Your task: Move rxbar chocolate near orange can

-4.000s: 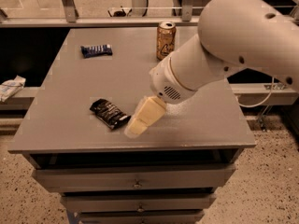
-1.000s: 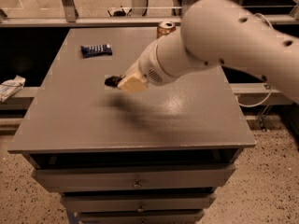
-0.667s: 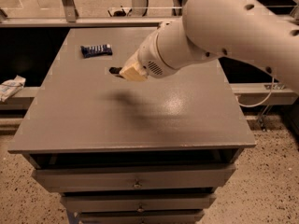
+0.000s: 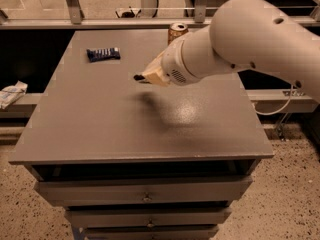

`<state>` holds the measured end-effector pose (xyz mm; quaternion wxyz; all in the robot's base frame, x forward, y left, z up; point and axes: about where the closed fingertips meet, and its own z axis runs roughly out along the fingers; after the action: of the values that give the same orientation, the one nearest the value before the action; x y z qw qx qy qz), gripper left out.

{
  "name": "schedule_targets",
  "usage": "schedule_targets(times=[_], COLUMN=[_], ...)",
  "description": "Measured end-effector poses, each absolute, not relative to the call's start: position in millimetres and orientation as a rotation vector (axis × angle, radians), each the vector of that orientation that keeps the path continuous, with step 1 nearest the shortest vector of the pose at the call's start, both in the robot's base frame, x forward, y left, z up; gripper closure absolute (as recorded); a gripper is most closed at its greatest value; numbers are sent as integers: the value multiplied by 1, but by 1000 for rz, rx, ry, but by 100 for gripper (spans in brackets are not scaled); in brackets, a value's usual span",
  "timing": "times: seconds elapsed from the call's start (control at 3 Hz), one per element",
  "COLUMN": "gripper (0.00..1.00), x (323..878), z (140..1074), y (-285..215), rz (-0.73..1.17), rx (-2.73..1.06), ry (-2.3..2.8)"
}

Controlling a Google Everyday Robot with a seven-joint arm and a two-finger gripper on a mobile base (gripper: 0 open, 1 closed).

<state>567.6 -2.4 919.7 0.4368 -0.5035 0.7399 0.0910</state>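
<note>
Hovering above the surface [image 4: 95, 129], a little toward its far edge from the middle, the gripper [image 4: 146, 77] is closed on the rxbar chocolate [image 4: 137, 77]. Only 1 dark end of the bar shows, sticking out past the cream fingertips toward the left edge. A soft shadow lies on the surface under it, so the bar is lifted and not touching. The orange can [image 4: 176, 32] stands upright at the far edge, right of its middle, with its lower part hidden behind the white arm [image 4: 250, 39]; bar and can are near each other but apart. A dark blue bar wrapper [image 4: 103, 54] lies flat near the far left corner.
</note>
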Motion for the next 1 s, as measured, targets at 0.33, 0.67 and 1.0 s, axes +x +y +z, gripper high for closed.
schedule_targets(times=[0.33,0.67,1.0], gripper=[100,100,100], x=[595,627,654], z=[909,895,880], y=[-38,-60,-73], rz=[154,117,98], rx=[-1226,-1204,-1194], ry=[1822,1788,1758])
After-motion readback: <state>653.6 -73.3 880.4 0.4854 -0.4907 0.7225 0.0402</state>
